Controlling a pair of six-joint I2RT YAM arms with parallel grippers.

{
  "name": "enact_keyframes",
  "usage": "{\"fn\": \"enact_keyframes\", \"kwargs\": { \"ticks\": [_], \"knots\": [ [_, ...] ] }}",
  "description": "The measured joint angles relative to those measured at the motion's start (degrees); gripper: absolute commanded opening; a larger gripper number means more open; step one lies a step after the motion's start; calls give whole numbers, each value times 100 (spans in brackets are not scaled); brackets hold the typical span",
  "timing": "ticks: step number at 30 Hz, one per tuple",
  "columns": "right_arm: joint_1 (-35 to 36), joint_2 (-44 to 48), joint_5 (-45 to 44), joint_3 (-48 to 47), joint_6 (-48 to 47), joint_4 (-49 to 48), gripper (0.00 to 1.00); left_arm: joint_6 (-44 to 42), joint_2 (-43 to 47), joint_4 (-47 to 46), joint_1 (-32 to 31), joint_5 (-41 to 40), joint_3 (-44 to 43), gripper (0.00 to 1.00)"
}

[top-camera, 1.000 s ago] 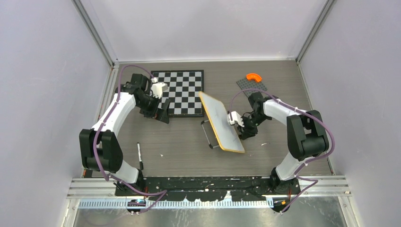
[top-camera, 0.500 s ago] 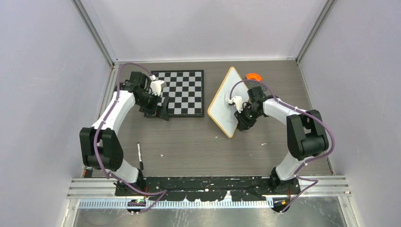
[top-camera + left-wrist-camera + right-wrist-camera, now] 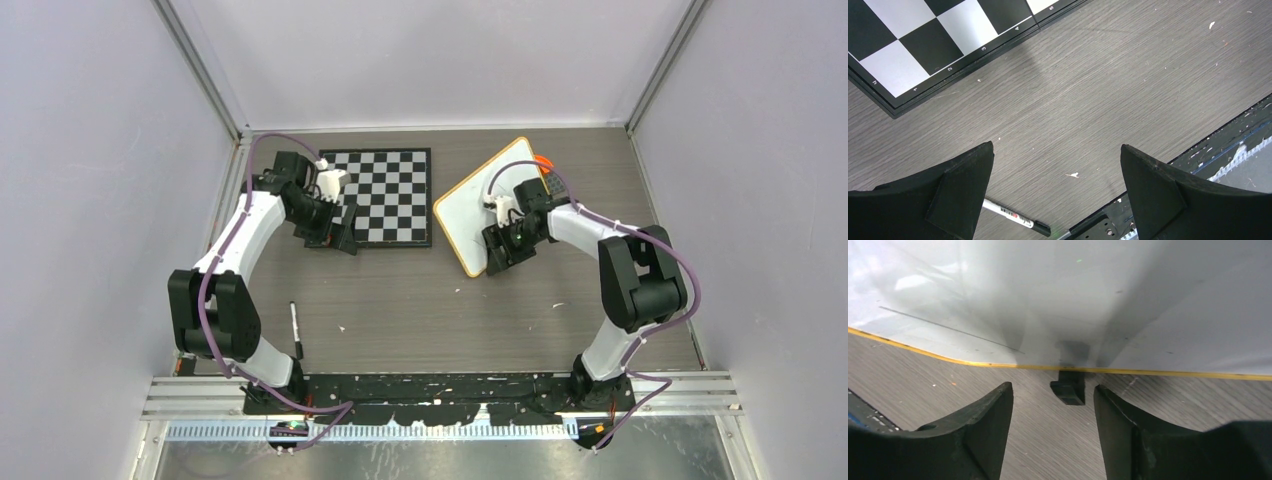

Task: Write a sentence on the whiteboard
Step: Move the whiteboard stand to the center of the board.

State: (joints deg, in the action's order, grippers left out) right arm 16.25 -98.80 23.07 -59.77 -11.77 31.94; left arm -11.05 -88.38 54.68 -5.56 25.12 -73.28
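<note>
Since the counter [image 3: 400, 300] is roomy, I judge the whiteboard [image 3: 478, 195] well enough placed. It sits right of centre in the top view, turned on a slant, its left corner just beside the chessboard [image 3: 385, 195]. My right hand [image 3: 498, 252] is at the board's near edge with its jaws parted and nothing between them (the wrist view shows only the yellow rim and one small black foot [image 3: 1068, 387] past the fingertips). The step, as I read it, is letting go cleanly. I would draw that hand straight back, low and level, lest a finger catch the rim and tip the board. My left hand [image 3: 1056, 147] hangs wide open and empty near the chessboard's lower left corner. The marker [image 3: 295, 328] lies at the lower left of the top view, well apart from the board; I judge it the next thing to fetch.
</note>
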Motion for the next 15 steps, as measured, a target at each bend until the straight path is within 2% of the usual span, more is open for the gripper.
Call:
{"fn": "enact_keyframes", "kwargs": {
  "ticks": [8, 15],
  "knots": [
    [-146, 136, 376, 0, 122, 116, 68, 11, 0, 2, 2, 70, -13, 100],
    [-1298, 752, 629, -2, -92, 225, 65, 11, 4, 2, 2, 219, -13, 100]
  ]
}}
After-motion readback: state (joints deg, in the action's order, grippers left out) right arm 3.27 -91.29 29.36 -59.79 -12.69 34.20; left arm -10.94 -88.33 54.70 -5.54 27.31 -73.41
